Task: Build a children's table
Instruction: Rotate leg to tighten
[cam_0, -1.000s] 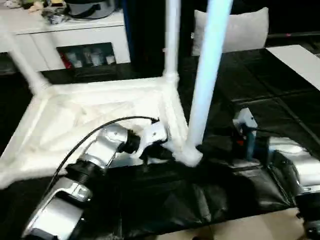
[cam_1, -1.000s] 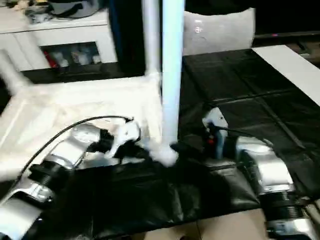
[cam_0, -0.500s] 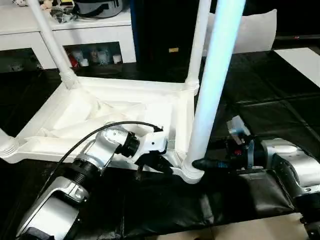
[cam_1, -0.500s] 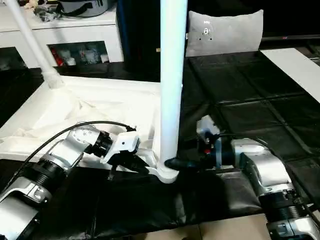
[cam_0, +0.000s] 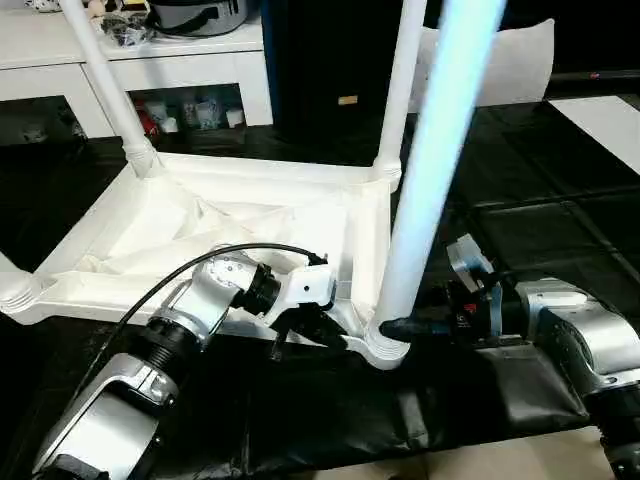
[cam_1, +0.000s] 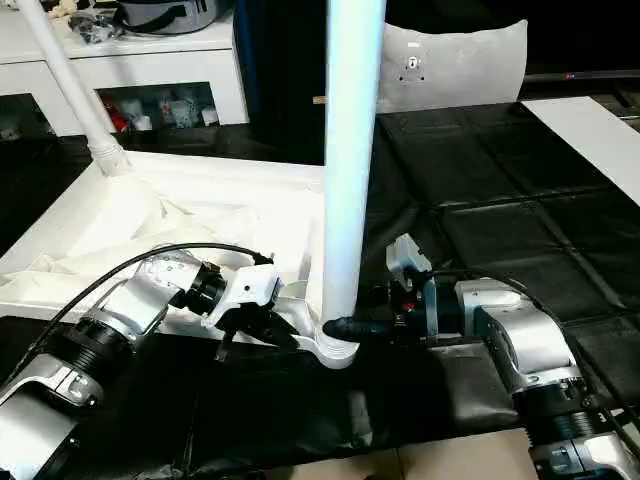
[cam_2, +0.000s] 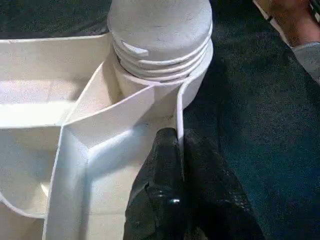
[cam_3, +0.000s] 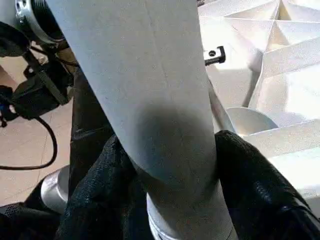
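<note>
The children's table lies upside down on the black surface, its white ribbed top (cam_0: 200, 215) facing up. White legs stand in the far-left socket (cam_0: 105, 80), the far-right socket (cam_0: 398, 90) and the near-right socket (cam_0: 425, 170). My left gripper (cam_0: 310, 325) is shut on the top's thin rim beside the near-right socket (cam_2: 160, 55). My right gripper (cam_1: 345, 326) reaches in from the right at the foot of the near-right leg. In the right wrist view its black fingers (cam_3: 250, 175) press on both sides of that leg (cam_3: 150, 75).
A white cabinet (cam_0: 150, 70) with glass doors stands behind the table. A grey cushion (cam_1: 450, 65) lies at the back right and a white board (cam_0: 600, 115) at the right edge. The black cover ends near the bottom at pale floor (cam_1: 440, 455). A person's hand (cam_2: 295, 20) shows nearby.
My right gripper's fingers have closed in from wide open onto the foot of the near-right leg. The left gripper has kept its hold on the rim. The camera shifted early on.
</note>
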